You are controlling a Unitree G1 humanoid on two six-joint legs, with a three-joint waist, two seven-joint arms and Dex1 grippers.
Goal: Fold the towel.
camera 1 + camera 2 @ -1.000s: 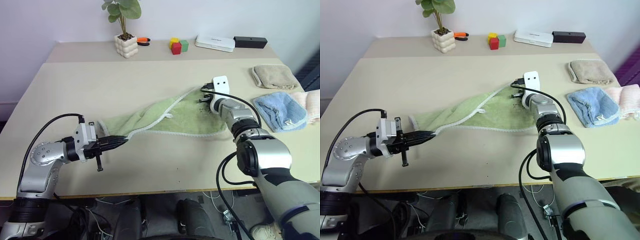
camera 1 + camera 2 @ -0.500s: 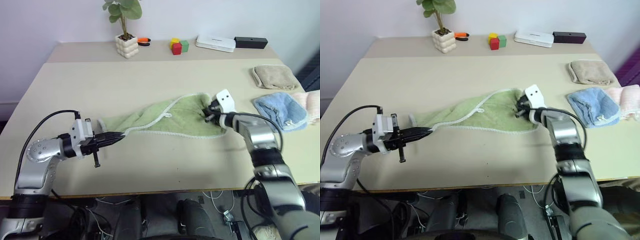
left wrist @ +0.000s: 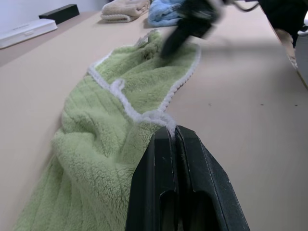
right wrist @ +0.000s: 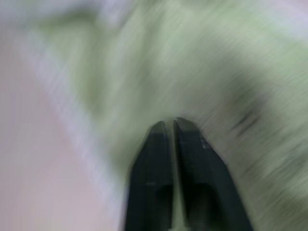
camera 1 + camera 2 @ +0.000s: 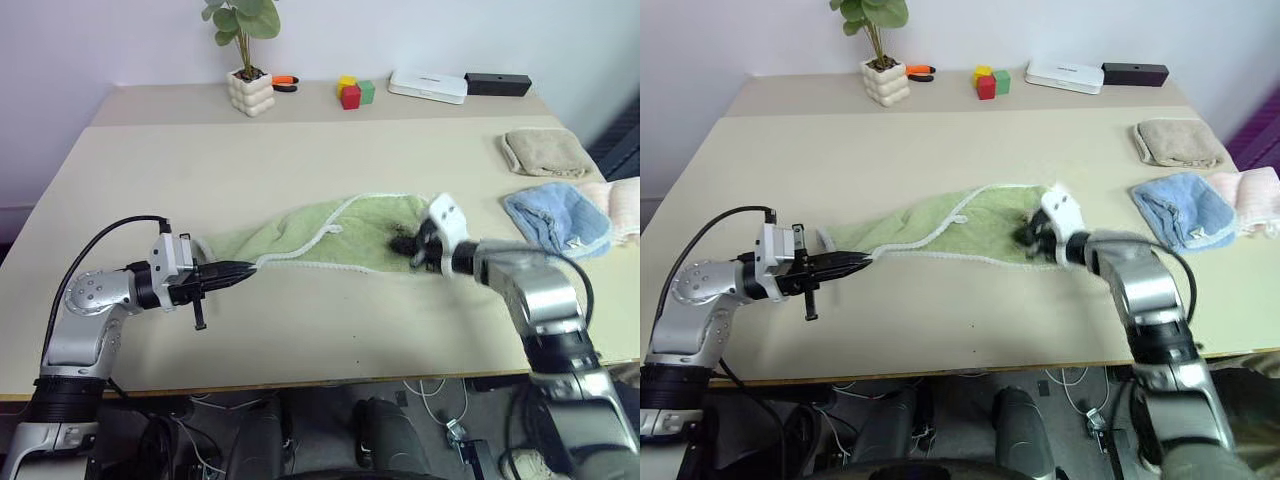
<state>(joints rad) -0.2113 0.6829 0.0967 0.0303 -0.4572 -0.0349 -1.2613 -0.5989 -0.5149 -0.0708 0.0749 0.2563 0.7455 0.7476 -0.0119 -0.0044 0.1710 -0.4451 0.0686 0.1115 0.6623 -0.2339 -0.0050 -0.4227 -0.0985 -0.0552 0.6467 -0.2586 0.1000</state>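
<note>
The light green towel [image 5: 330,235] lies stretched out and bunched along the middle of the table, its whitish trim winding across it. My left gripper [image 5: 240,270] is shut on the trim at the towel's left end; in the left wrist view the trim [image 3: 159,117] runs into its closed tips. My right gripper [image 5: 408,245] sits low at the towel's right end, pointing left across the cloth, blurred by motion. The right wrist view has green towel [image 4: 202,72] just past the right gripper [image 4: 168,121]; whether cloth is pinched there I cannot tell.
A beige folded towel [image 5: 545,152], a light blue towel [image 5: 555,222] and a pinkish one [image 5: 620,200] lie at the right edge. Along the back stand a potted plant [image 5: 248,90], coloured blocks [image 5: 355,93], a white box [image 5: 428,86] and a black box [image 5: 498,83].
My right arm has drawn back toward the near side and turned to point left, and the towel's right end has shifted a little with it. The left gripper has kept its hold and place.
</note>
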